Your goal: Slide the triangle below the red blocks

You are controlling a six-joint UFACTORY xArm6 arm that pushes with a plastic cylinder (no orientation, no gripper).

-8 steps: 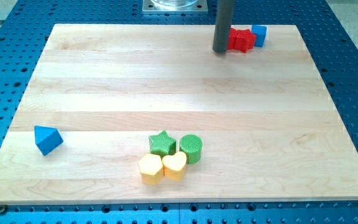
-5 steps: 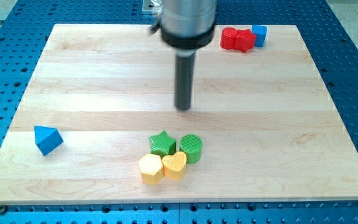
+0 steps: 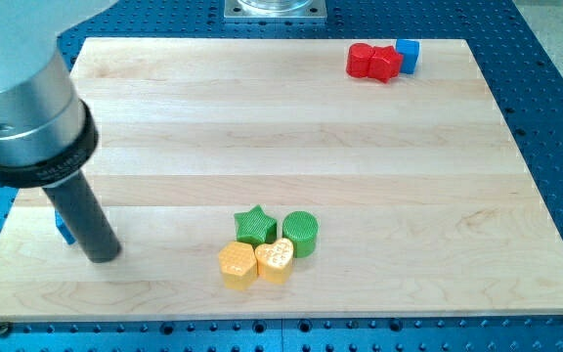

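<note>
The blue triangle (image 3: 63, 226) lies near the board's left edge, almost wholly hidden behind my rod; only a sliver shows at the rod's left. My tip (image 3: 103, 257) rests on the board just right of and below that triangle. Two red blocks (image 3: 373, 62) sit side by side at the view's top right, far from the triangle.
A blue cube (image 3: 409, 55) touches the red blocks on their right. A green star (image 3: 255, 224), a green cylinder (image 3: 300, 233), a yellow hexagon (image 3: 237, 264) and a yellow heart (image 3: 276, 260) cluster at the bottom centre. The wooden board (image 3: 409, 196) lies on a blue perforated table.
My rod has swept from beside the red blocks at the top right, across the middle of the board, to the blue triangle at the bottom left. No block has visibly moved.
</note>
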